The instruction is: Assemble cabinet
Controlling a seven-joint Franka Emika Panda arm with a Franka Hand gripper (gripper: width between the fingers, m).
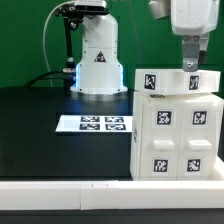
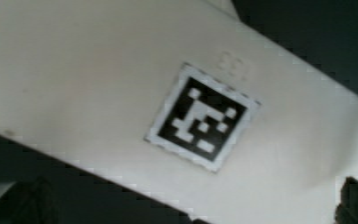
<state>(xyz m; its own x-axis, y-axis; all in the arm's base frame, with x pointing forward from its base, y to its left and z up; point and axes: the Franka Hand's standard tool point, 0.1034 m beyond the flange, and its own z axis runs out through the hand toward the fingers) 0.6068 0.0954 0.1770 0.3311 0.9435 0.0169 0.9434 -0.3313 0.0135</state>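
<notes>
The cabinet (image 1: 178, 140) is a large white box with several square tags on its front, standing on the black table at the exterior view's right. A white panel (image 1: 180, 82) with tags on its edge lies flat on top of it. My gripper (image 1: 190, 62) comes straight down from above and its fingers reach the top of that panel. In the wrist view the white panel (image 2: 140, 90) fills the picture with one tag on it. My gripper (image 2: 186, 205) is open, with the dark fingertips (image 2: 16, 200) far apart at the corners. Nothing is held.
The marker board (image 1: 93, 124) lies flat on the black table to the exterior view's left of the cabinet. The white robot base (image 1: 97, 60) with a blue light stands at the back. A white ledge (image 1: 60, 190) runs along the table's front edge.
</notes>
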